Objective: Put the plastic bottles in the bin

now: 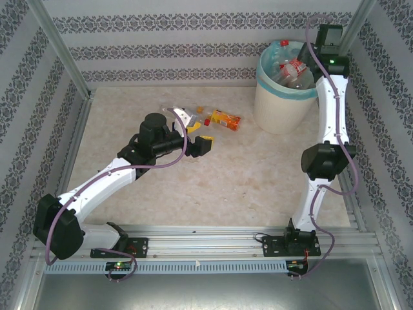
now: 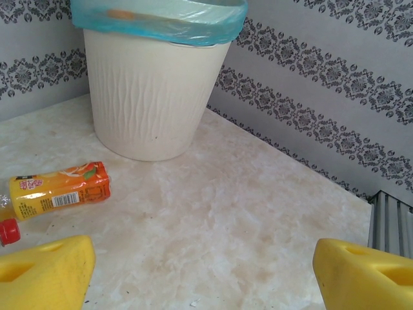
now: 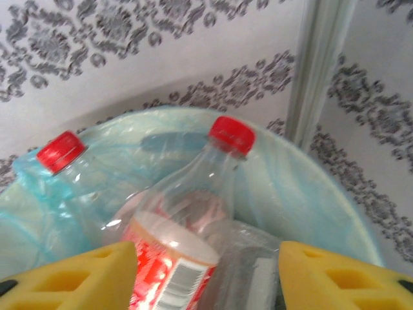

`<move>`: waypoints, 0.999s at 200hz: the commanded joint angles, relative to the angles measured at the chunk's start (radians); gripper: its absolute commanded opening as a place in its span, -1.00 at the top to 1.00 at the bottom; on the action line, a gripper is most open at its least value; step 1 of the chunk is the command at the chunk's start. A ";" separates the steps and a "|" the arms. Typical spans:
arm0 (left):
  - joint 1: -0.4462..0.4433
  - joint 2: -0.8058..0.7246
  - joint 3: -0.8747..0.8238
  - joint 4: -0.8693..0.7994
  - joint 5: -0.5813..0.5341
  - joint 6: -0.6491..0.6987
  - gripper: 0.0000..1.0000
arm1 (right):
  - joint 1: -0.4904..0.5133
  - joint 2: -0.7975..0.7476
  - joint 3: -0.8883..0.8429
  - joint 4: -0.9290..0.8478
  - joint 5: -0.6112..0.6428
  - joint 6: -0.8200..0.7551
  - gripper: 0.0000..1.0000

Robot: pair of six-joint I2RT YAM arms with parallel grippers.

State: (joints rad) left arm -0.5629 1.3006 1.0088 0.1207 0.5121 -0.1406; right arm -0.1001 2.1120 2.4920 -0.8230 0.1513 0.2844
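Note:
The bin (image 1: 284,103) is a cream bucket with a blue-green liner at the back right. Inside it lie plastic bottles with red caps (image 1: 293,70). My right gripper (image 3: 206,278) hangs over the bin's right side. It is open, its yellow fingers (image 3: 71,278) apart above a red-labelled bottle (image 3: 174,252) and a clear one (image 3: 248,265). An orange-labelled bottle (image 1: 227,119) and a clear crumpled one (image 1: 179,116) lie on the table left of the bin. My left gripper (image 1: 205,147) is open and empty just in front of them, facing the bin (image 2: 151,90), with the orange-labelled bottle (image 2: 61,190) ahead on its left.
Patterned walls close in the table on three sides, with a metal post (image 3: 319,64) just behind the bin. The right arm (image 1: 329,110) stretches along the right wall. Bare marble tabletop (image 1: 245,181) lies between the arms.

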 commanded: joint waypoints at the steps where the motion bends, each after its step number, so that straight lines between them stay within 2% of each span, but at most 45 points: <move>1: -0.013 -0.012 -0.007 0.054 -0.009 -0.010 -0.76 | 0.029 0.020 -0.049 -0.016 -0.066 0.005 -0.05; 16: -0.012 -0.013 -0.006 0.041 -0.014 -0.003 -0.76 | 0.030 0.016 -0.095 0.001 -0.080 0.022 0.04; 52: -0.012 -0.001 0.036 -0.064 -0.123 0.048 -0.77 | 0.045 0.005 -0.118 0.019 -0.109 0.024 0.08; 84: -0.001 0.080 0.184 -0.281 -0.271 0.098 -0.78 | 0.052 -0.047 -0.044 0.003 -0.085 0.020 -0.14; 101: 0.008 0.151 0.274 -0.385 -0.328 0.120 -0.80 | 0.059 -0.090 -0.011 -0.003 -0.068 0.012 -0.35; 126: 0.057 0.306 0.460 -0.552 -0.406 0.129 -0.82 | 0.097 -0.179 -0.032 -0.004 -0.054 -0.021 -0.41; 152: 0.153 0.481 0.645 -0.644 -0.364 0.177 -0.87 | 0.170 -0.334 -0.236 0.084 -0.064 -0.043 -0.42; 169: 0.224 0.612 0.803 -0.724 -0.270 0.219 -0.87 | 0.235 -0.449 -0.419 0.191 -0.081 -0.056 -0.41; 200: 0.315 0.861 1.096 -0.833 -0.203 0.249 -0.85 | 0.351 -0.592 -0.685 0.321 -0.085 -0.092 -0.41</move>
State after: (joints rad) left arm -0.3088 2.0281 1.9232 -0.5438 0.2268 0.0479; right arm 0.1936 1.5562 1.9526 -0.6224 0.0742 0.2371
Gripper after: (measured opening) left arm 0.930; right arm 0.706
